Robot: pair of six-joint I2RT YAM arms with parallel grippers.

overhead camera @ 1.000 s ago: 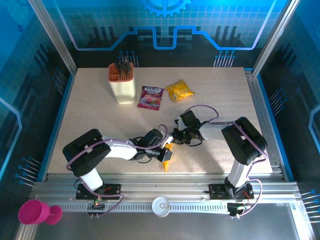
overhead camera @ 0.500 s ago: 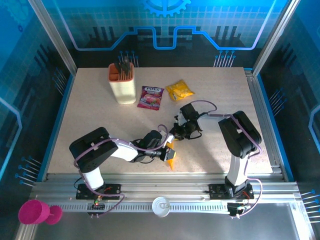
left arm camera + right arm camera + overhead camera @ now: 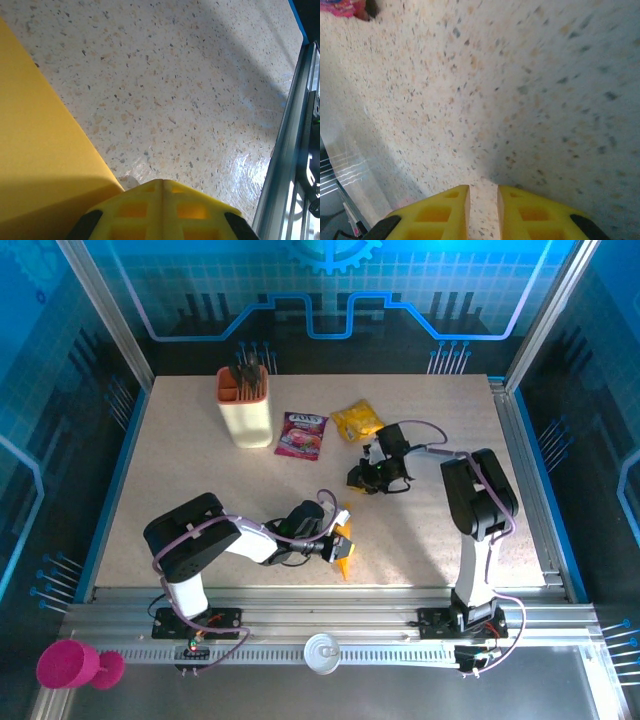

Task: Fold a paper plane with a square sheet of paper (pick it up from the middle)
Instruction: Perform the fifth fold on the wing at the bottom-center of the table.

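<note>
Pinching the folded paper (image 3: 45, 150), left fingers (image 3: 131, 211) meet; right fingers (image 3: 440, 214) slightly parted.

Speckled tabletop (image 3: 200, 470), blue-lit panel walls (image 3: 450, 280)

- table (image 3: 180, 490): speckled beige stone-look top, mostly matt; wet-looking sheen toward 5 o'clock in the left wrist view
- paper sheet (image 3: 40, 150): plain orange-yellow paper, matt, smooth
- left gripper (image 3: 162, 183), right gripper (image 3: 483, 191): yellow plastic, waffle-pocketed
- snack packet (image 3: 359, 421): crinkled yellow film, glossy
- purple packet (image 3: 302, 434): printed, glossy
- holder (image 3: 249, 422): beige plastic, matt
- rail (image 3: 330, 620), table's 6 o'clock edge: bare metal, grooved
</note>
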